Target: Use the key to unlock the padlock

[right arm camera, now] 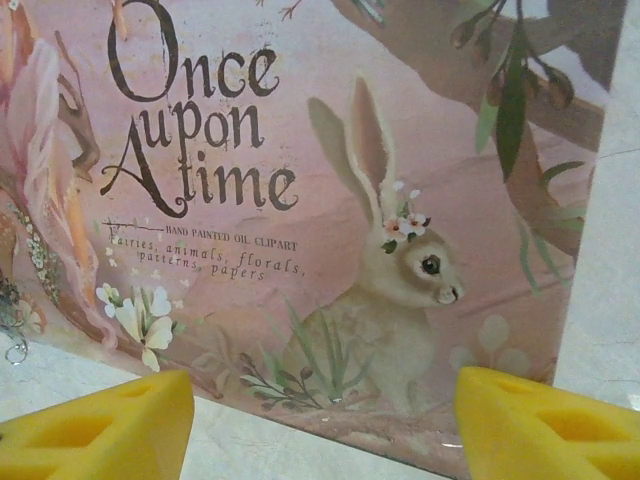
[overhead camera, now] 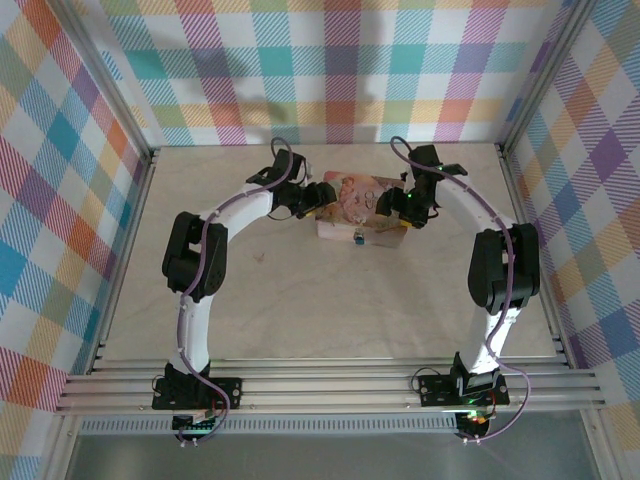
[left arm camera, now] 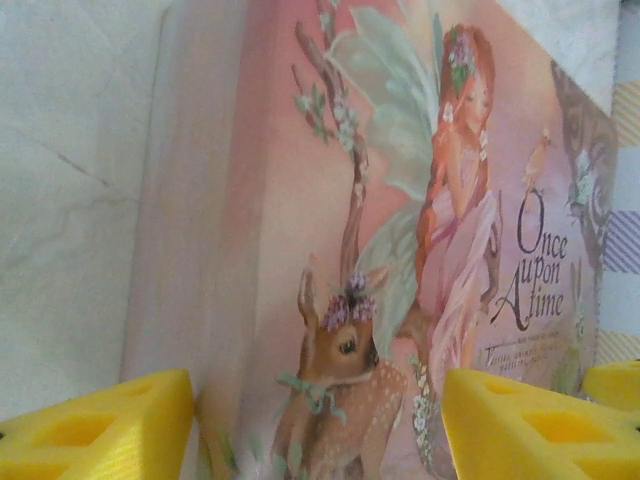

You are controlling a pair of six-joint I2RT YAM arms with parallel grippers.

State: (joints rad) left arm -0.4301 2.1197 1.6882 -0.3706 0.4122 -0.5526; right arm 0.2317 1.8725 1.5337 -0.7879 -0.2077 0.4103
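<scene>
The padlock (overhead camera: 358,238) shows from above as a tiny blue-teal speck at the 6 o'clock edge of the pink box (overhead camera: 355,200), hanging against the box's near face, just above the bench (overhead camera: 300,300). It is too small there to tell how its shackle stands. I cannot make out a key anywhere. A thin metal loop at the far left of the right wrist view may belong to one, but that is a guess.

The left jaws sit at the box's 9 o'clock end and the right jaws at its 3 o'clock end, both low and close to it. In the left wrist view the yellow fingers (left arm camera: 100,435) stand well apart, open, with the box's end face and fairy lid framed between them. I cannot tell whether they touch the box. In the right wrist view the fingers (right arm camera: 95,430) are likewise spread wide and hold nothing. The rabbit corner of the lid lies just ahead of them, with a strip of bare bench under it.

By my reading the task is at its opening step: both arms are approaching or bracing the box, and the lock is untouched. The next move calls for finding and pinching the key with one set of jaws. The other set should steady the box or the padlock so the keyhole can be met squarely.
</scene>
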